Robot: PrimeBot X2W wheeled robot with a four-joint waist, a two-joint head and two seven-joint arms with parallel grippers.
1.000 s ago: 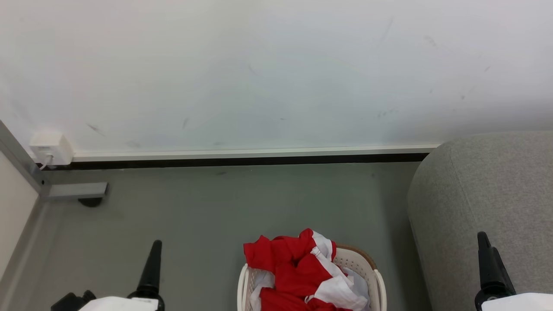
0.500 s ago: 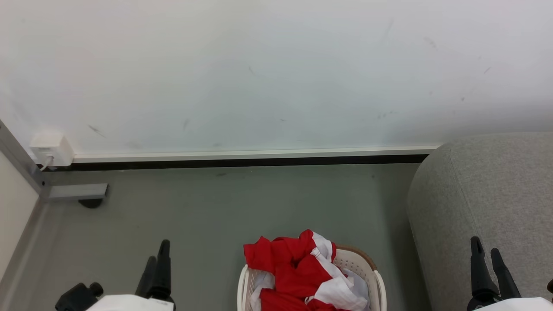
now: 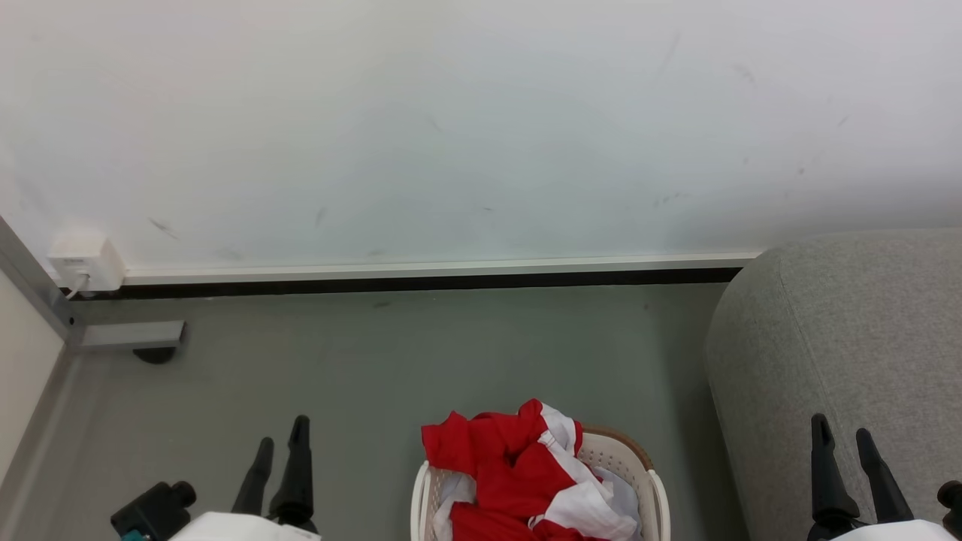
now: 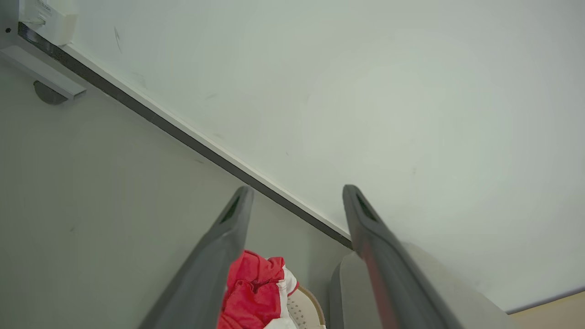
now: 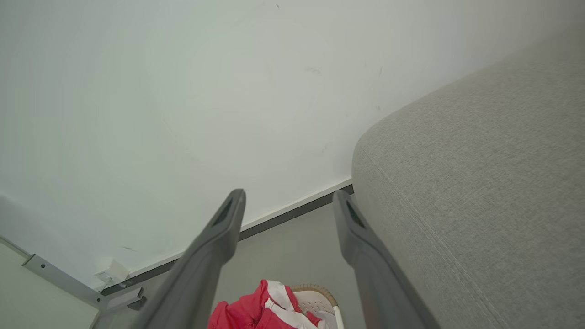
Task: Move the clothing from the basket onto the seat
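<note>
The clothing [image 3: 518, 466] lies heaped in the basket [image 3: 624, 458], near centre; seat [image 3: 842, 323] at right. Both the left gripper [image 3: 282, 436] and right gripper [image 3: 840, 428] are spread and empty. Risk: a trailing garment may snag the rim and tip the basket.

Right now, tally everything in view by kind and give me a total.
grippers: 2, the left gripper and the right gripper, both open
basket: 1
clothing pile, red and white, in the basket: 1
sofa: 1
wall box: 1
Total: 6
</note>
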